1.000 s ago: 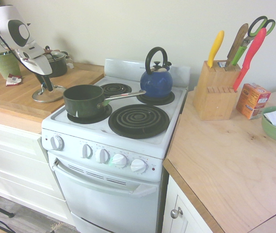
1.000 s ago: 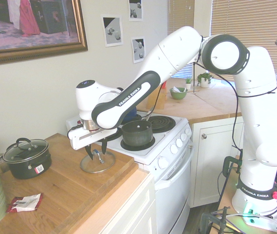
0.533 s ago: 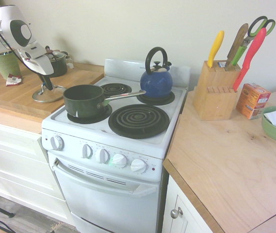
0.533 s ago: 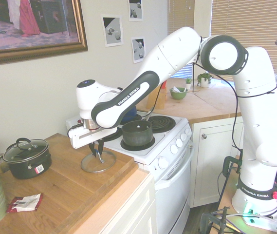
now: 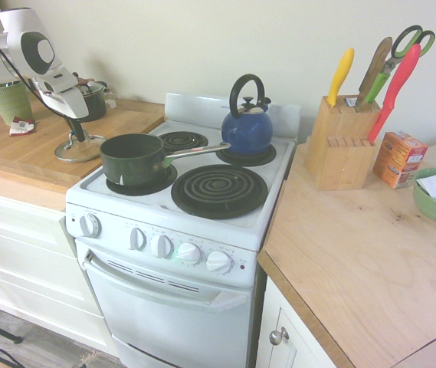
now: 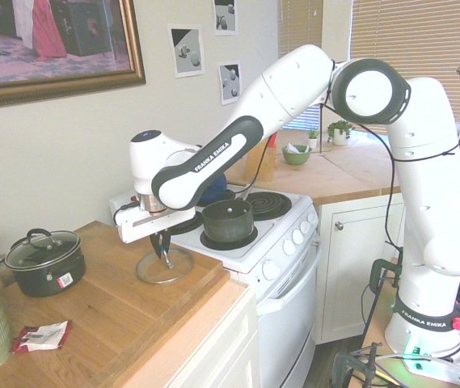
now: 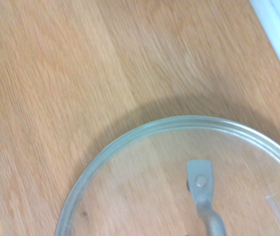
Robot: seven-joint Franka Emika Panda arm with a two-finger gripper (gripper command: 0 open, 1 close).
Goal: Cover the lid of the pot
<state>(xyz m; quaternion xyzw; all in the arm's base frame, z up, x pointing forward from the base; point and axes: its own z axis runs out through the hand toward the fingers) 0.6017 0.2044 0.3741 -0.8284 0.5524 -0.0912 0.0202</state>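
A clear glass lid (image 6: 164, 266) lies flat on the wooden surface (image 6: 92, 315), left of centre in the second exterior view. The hand (image 6: 163, 250) is clamped on its handle. Grasping looks done; next comes lifting and carrying it right to the open green pot (image 6: 228, 221) on the white stove (image 5: 173, 230). A kitchen, framed pictures above.
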